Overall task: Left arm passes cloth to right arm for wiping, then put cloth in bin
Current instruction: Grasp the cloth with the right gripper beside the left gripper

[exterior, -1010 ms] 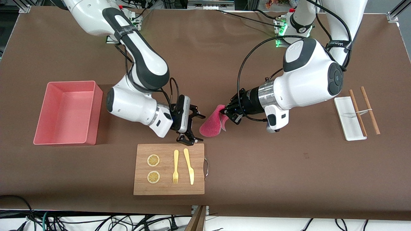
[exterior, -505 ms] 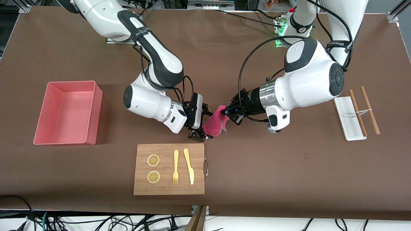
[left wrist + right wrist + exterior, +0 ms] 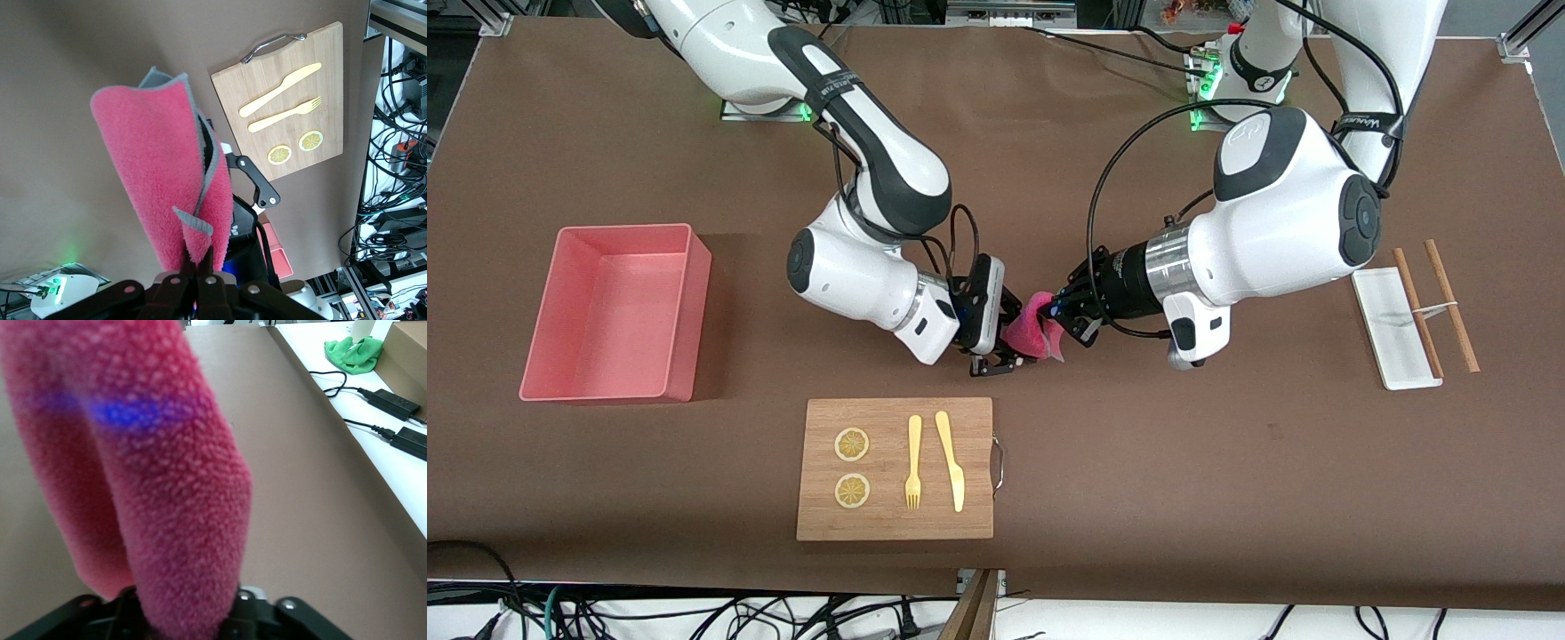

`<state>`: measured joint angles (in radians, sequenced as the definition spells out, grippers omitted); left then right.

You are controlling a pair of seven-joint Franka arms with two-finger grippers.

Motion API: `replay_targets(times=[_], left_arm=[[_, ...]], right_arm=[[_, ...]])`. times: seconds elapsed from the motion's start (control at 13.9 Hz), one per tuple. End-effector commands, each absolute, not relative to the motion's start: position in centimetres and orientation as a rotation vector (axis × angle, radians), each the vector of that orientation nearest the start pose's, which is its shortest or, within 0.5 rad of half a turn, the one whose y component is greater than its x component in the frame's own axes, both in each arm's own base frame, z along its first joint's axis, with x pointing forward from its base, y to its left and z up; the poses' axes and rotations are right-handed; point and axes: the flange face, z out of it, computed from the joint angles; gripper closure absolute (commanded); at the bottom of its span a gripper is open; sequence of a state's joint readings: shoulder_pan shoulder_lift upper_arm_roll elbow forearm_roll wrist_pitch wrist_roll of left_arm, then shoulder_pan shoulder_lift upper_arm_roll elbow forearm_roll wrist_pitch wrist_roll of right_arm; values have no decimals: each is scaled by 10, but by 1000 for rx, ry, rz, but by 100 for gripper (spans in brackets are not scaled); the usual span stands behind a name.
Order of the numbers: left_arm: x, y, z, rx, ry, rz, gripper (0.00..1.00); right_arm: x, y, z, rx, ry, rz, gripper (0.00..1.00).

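Front view, going across from the right arm's end: bin sits on the table, well apart from both grippers, nothing seen inside; right gripper is up over the table just above the board's handle end, fingers closing around one end of the cloth; in the right wrist view the cloth fills the gap betw. the fingers, but it isn't gripped there yet; left gripper meets it head-on, clenched on the cloth's other end; cloth hangs betw. the two tools, bunched, off the table; so far only the left one holds it. Board lies nearer the front camera than the right gripper, w/ two lemon slices, a fork and a knife on it; metal handle on its edge toward the left arm's end. White tray and two brown sticks lie near the left arm's end, well apart from the left gripper; sticks cross over the tray's edge.

Left wrist view: left gripper pinches the cloth at its lower hem, cloth standing up from the fingers; right gripper's black finger shows just beside it.
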<state>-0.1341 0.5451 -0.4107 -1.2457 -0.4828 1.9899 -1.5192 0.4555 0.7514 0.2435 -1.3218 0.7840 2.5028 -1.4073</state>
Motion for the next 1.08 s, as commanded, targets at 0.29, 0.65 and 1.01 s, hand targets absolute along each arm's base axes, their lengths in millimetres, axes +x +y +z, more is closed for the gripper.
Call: replay_targets(times=[0.29, 0.65, 1.01], left_arm=[[650, -336, 514, 2068, 1429, -620, 100], [653, -328, 515, 2073, 1432, -601, 0], [656, -320, 517, 2065, 1440, -595, 0]], right_arm=[[637, 450, 346, -1860, -1593, -841, 100], [642, 439, 355, -1921, -1506, -760, 100], [649, 415, 371, -1914, -1529, -686, 100]])
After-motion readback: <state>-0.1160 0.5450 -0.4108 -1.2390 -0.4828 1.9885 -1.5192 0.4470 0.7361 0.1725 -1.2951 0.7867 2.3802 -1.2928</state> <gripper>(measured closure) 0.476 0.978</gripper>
